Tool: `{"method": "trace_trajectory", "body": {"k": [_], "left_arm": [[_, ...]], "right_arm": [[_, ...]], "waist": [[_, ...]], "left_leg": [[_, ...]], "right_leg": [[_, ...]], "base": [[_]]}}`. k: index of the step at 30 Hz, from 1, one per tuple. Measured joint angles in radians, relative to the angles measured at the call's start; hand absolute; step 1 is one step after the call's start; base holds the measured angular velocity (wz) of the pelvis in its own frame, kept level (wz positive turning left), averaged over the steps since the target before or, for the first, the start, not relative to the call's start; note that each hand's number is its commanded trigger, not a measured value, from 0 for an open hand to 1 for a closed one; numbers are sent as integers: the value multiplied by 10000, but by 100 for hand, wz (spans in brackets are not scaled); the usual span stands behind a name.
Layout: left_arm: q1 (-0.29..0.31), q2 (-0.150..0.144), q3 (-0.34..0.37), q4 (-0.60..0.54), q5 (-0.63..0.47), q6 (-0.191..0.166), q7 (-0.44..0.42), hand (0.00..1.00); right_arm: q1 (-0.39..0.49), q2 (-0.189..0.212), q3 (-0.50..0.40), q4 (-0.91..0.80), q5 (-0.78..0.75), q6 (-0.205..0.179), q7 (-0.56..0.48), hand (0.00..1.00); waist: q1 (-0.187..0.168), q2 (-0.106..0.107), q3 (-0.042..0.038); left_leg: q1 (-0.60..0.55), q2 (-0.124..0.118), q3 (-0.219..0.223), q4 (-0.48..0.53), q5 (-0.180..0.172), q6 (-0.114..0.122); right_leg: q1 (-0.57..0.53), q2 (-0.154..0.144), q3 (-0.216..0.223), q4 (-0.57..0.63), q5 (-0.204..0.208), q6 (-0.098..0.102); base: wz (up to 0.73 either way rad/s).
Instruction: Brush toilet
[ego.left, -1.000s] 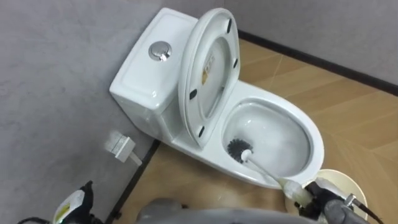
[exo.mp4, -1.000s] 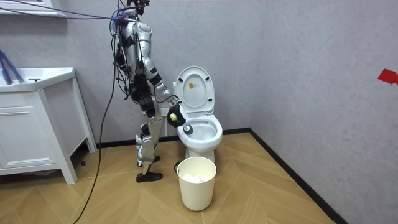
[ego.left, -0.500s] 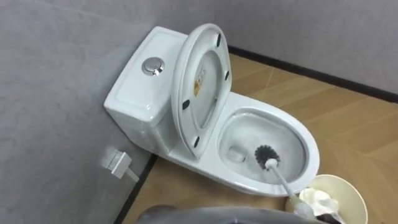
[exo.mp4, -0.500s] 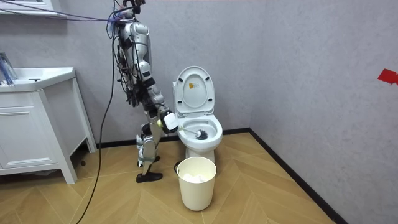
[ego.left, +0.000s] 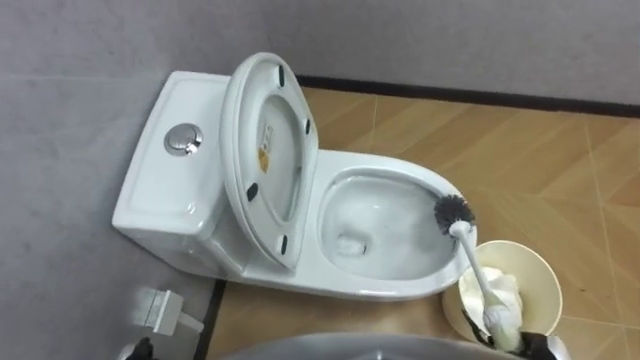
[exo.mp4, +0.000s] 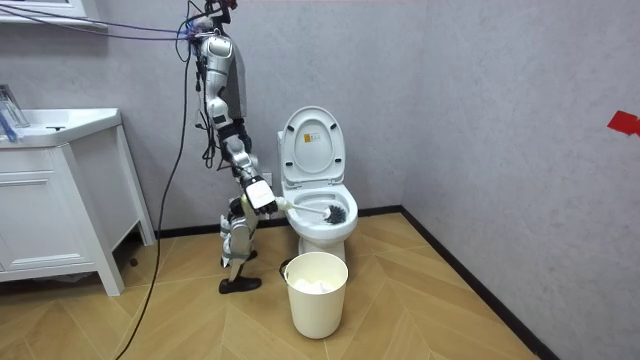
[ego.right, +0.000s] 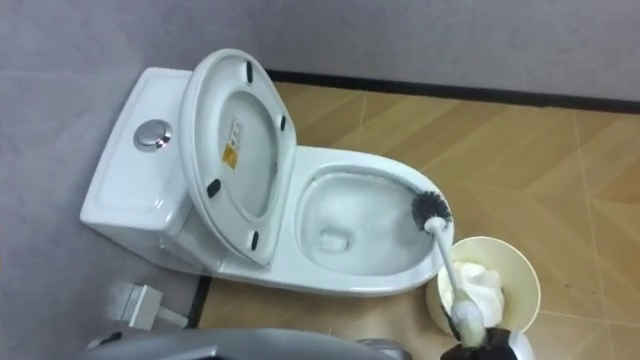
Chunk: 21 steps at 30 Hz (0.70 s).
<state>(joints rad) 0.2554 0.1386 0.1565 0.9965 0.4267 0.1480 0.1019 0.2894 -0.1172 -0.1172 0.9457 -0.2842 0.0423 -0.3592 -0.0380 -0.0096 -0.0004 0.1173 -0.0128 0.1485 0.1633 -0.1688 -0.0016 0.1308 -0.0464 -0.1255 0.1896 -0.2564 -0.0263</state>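
While the toilet brush (ego.left: 471, 262) is lifted clear of the water, its dark bristle head hangs over the toilet bowl (ego.left: 390, 288) at the rim farthest from the tank, well beyond the fingers. I cannot tell whether the head touches the rim.

On my feed the white handle slants from that head back down to the right hand (ego.right: 485, 352) at the bottom edge of the eye views. Its fingers are curled round the thick lower end of the handle, though I see little more than their dark tops.

In the room view the right upper arm hangs down from the shoulder. The forearm angles down and forward toward the toilet, with the hand at about rim height. The brush reaches out from the fingers almost level across the bowl.

Just ahead of the fingers and under the handle stands 1 cream waste bin (ego.left: 540, 268) holding crumpled white paper, close beside the bowl. Farther from the fingers, the seat and lid (ego.left: 265, 160) are tipped up against the tank (ego.left: 160, 190), which has 1 round flush button (ego.left: 183, 139) on top.

The robot stands upright beside the toilet, on the room view's left of it. A dark sliver of the left hand (ego.left: 137, 350) shows at the bottom left edge, and I cannot tell its state.
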Motion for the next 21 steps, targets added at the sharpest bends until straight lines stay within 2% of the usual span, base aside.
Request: {"method": "trace_trajectory", "body": {"k": [3, 9, 17, 21], "left_arm": [[99, -12, -173, 5, 44, 55, 2, 0], [124, -23, -196, 3, 502, 73, 2, 0], [148, -22, -221, 34, 636, 136, 7, 0], [170, -26, -232, 33, 644, 215, 6, 0]], "right_arm": [[38, 91, 43, -240, 97, -208, -810, 100], [124, 111, -653, -168, 254, -194, -2017, 100], [260, 113, -645, 526, 232, -171, -2332, 100], [252, 114, -658, 855, 315, 53, -2319, 100]], "waist": [[-77, -5, -6], [-251, -80, -3], [-399, 19, 6], [-403, 36, 8]], "left_leg": [[21, 7, 187, -3, -37, 8], [17, 17, 183, -4, -135, 33], [160, 68, 432, -5, -136, 32], [192, 111, 407, -4, -138, 29]], "right_leg": [[-28, 16, 167, -24, 17, 26], [-27, 35, 181, -63, 20, 51], [-4, 90, 470, -40, 34, 50], [-11, 149, 605, -43, 67, 20]], "base": [[-17], [-1], [-11], [-7]]}}
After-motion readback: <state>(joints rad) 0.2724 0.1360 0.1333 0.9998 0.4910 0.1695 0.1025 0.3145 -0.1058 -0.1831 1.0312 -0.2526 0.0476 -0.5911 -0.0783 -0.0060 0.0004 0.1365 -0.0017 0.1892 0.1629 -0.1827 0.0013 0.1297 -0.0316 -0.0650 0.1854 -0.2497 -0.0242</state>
